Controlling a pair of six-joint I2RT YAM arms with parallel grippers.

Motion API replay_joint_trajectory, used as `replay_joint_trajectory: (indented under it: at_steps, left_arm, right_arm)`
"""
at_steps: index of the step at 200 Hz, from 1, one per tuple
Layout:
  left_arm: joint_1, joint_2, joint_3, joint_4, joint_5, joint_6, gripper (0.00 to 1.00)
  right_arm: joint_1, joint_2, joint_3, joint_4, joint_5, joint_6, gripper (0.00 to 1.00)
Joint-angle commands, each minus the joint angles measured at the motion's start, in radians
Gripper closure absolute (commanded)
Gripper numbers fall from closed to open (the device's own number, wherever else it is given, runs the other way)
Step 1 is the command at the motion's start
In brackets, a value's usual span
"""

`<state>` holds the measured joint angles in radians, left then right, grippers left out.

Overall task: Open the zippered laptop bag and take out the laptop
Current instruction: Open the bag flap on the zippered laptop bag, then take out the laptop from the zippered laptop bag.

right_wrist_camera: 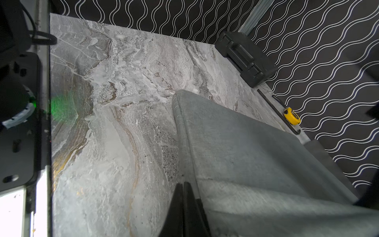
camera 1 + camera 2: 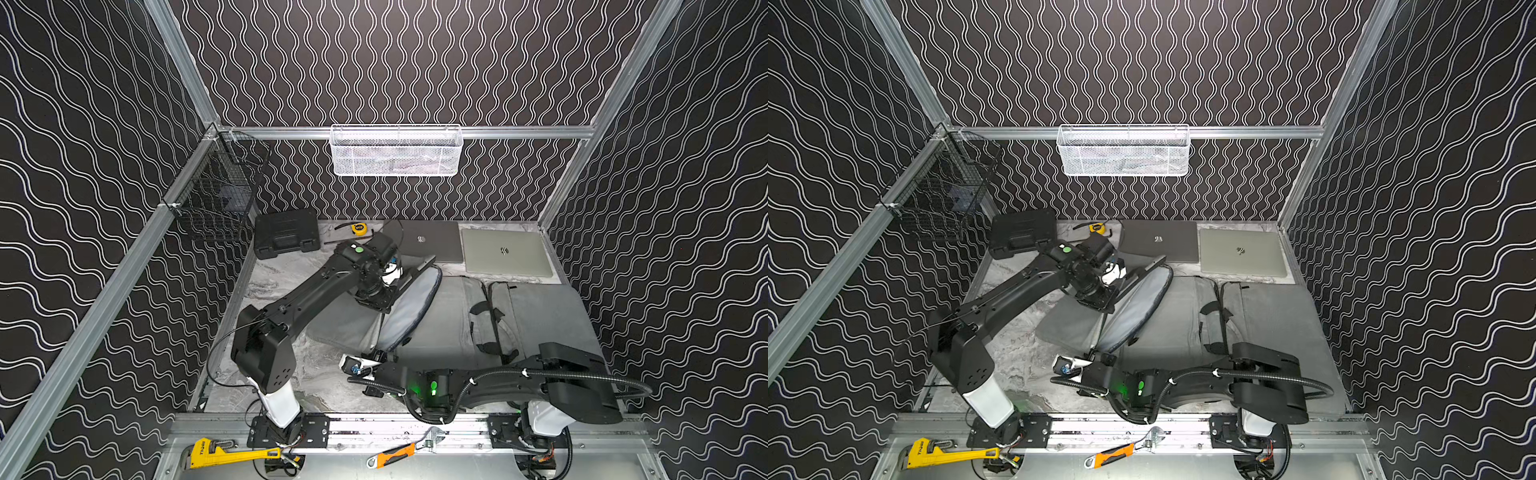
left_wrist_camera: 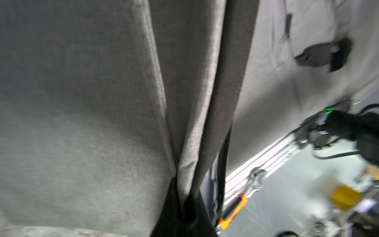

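The grey zippered laptop bag (image 2: 449, 320) lies across the marble table (image 2: 270, 286). Its left flap (image 2: 411, 307) is lifted on edge, so the pale lining shows, and it hides the bag's inside. My left gripper (image 2: 385, 303) is shut on a fold of the flap's grey fabric (image 3: 194, 143) next to the black zipper (image 3: 225, 147). At the bag's near left corner (image 1: 184, 123), my right gripper (image 1: 183, 184) is shut with its tips against the bag's seam. A dark laptop (image 2: 432, 245) and a silver laptop (image 2: 505, 251) lie closed at the back, outside the bag.
A black tool case (image 2: 286, 237), a yellow tape measure (image 2: 359, 227) and a black hex key (image 1: 276, 110) lie at the back left. A yellow pipe wrench (image 2: 224, 455) and an orange-handled wrench (image 2: 395, 455) rest by the front rail. Wire baskets (image 2: 395, 151) hang on the walls.
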<state>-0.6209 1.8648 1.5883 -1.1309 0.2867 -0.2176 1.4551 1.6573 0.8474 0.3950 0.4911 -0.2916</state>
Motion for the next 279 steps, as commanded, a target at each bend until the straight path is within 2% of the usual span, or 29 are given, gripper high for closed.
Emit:
replay_joint_trajectory:
  at_steps: [1, 12, 30, 50, 59, 81, 108, 155, 166, 184, 207, 225, 252, 279]
  left_arm:
    - [0.022, -0.028, -0.006, 0.234, 0.153, -0.052, 1.0]
    - [0.033, -0.042, -0.014, 0.245, 0.166, -0.059, 1.0]
    - [0.052, -0.069, -0.044, 0.274, 0.176, -0.073, 1.0]
    - [0.072, -0.093, -0.084, 0.311, 0.206, -0.095, 1.0]
    - [0.078, -0.101, -0.098, 0.322, 0.213, -0.103, 1.0]
    - [0.086, -0.114, -0.128, 0.338, 0.21, -0.109, 1.0]
    - [0.096, -0.14, -0.193, 0.412, 0.217, -0.15, 1.0]
    - [0.102, -0.174, -0.283, 0.525, 0.209, -0.205, 1.0]
    - [0.109, -0.174, -0.286, 0.522, 0.22, -0.21, 1.0]
    - [0.115, -0.196, -0.304, 0.53, 0.205, -0.219, 1.0]
    - [0.135, -0.222, -0.352, 0.569, 0.215, -0.238, 1.0]
    - [0.14, -0.229, -0.36, 0.591, 0.246, -0.237, 1.0]
    - [0.14, -0.253, -0.372, 0.621, 0.26, -0.24, 1.0]
    - [0.14, -0.269, -0.386, 0.643, 0.271, -0.248, 1.0]
  right_arm:
    - [0.01, 0.027, -0.011, 0.031, -0.127, -0.008, 1.0]
    - [0.011, 0.04, -0.021, 0.056, -0.139, -0.006, 1.0]
    - [0.01, 0.061, -0.034, 0.089, -0.155, -0.007, 0.9]
    - [0.01, 0.065, -0.041, 0.1, -0.167, 0.012, 0.83]
    - [0.011, 0.048, -0.037, 0.096, -0.164, 0.028, 0.76]
    - [0.005, -0.06, 0.039, -0.037, -0.212, 0.062, 0.51]
    - [-0.019, -0.205, 0.092, -0.126, -0.256, 0.14, 0.39]
    - [-0.118, -0.416, -0.009, -0.071, -0.242, 0.291, 0.34]
    - [-0.18, -0.449, -0.01, -0.082, -0.241, 0.4, 0.31]
    - [-0.333, -0.48, 0.045, -0.226, -0.272, 0.649, 0.28]
    - [-0.524, -0.494, 0.034, -0.328, -0.303, 0.913, 0.31]
    - [-0.64, -0.498, -0.031, -0.301, -0.394, 1.036, 0.33]
    - [-0.785, -0.433, -0.078, -0.288, -0.583, 1.206, 0.28]
    - [-0.83, -0.283, -0.037, -0.241, -0.806, 1.258, 0.27]
